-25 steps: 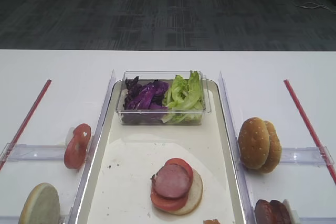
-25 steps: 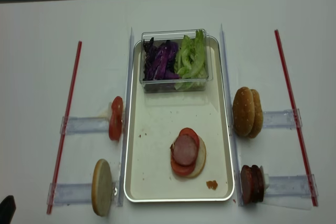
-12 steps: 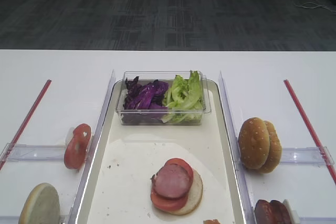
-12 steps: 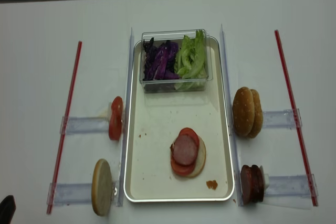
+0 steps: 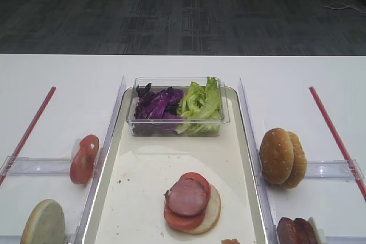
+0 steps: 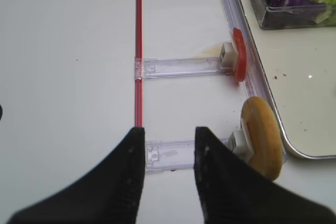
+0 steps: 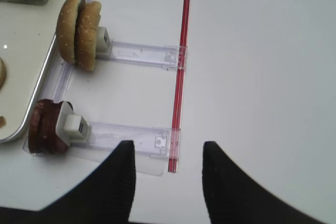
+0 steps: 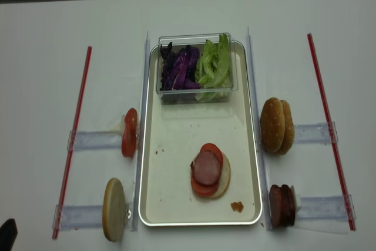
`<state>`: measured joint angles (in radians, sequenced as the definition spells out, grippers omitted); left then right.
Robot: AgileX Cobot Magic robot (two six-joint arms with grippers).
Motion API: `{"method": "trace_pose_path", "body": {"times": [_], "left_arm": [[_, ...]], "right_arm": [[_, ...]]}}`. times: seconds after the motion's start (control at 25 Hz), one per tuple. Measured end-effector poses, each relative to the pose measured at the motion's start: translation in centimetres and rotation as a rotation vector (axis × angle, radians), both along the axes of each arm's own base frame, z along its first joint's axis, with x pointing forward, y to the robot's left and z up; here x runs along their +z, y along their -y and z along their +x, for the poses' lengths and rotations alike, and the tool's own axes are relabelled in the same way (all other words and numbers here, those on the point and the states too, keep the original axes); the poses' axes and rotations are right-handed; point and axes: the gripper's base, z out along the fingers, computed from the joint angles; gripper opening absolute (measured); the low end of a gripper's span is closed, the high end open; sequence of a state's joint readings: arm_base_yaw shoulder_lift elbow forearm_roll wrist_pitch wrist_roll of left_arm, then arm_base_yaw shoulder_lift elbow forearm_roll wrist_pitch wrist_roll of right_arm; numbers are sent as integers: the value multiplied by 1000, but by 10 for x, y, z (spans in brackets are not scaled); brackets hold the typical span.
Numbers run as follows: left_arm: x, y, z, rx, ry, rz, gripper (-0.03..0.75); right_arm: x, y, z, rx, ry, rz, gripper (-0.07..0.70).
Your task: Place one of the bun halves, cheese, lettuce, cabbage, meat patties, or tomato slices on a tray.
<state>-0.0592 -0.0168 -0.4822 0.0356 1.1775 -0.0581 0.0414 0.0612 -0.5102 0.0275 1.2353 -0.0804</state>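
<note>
**Burger station, left arm idle, right arm moving: risks and tool state**

Exterior high view. The tray (image 5: 240,141) carried a clear box (image 5: 177,123) of cabbage (image 5: 158,104) and lettuce (image 5: 200,101), plus a stack (image 5: 190,203) of bun half, tomato slices and a meat patty. Judged risk: another layer set off-centre could slide the stack's leaning top slices.

Right wrist view. The right gripper (image 7: 167,177) hung over bare table, fingers moderately apart, holding and touching nothing. The meat patties (image 7: 44,128) and two bun halves (image 7: 79,31) stood on edge in clear holders. Judged risk: a skewed grasp could tip them or drag a holder.

Left wrist view. The left gripper (image 6: 168,169) was likewise parted and empty. A bun half (image 6: 261,142) and a tomato slice (image 6: 239,54) stood beside the tray rim, so a careless lift might knock it.

Realsense view. No gripper was identifiable.
</note>
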Motion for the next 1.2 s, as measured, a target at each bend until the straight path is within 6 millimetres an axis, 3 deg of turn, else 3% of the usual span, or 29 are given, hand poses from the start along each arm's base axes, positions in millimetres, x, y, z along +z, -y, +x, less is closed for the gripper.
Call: {"method": "trace_pose_path", "body": {"times": [0.24,0.96,1.04,1.2], "left_arm": [[0,0,0,0,0,0,225],[0,0,0,0,0,0,225],[0,0,0,0,0,0,225],[0,0,0,0,0,0,225]], "right_arm": [[-4,0,-1,-9,126,3,328],[-4,1,-2,-44,136,-4,334],[-4,1,-2,-44,136,-4,378],[-4,1,-2,-44,136,-4,609]]}}
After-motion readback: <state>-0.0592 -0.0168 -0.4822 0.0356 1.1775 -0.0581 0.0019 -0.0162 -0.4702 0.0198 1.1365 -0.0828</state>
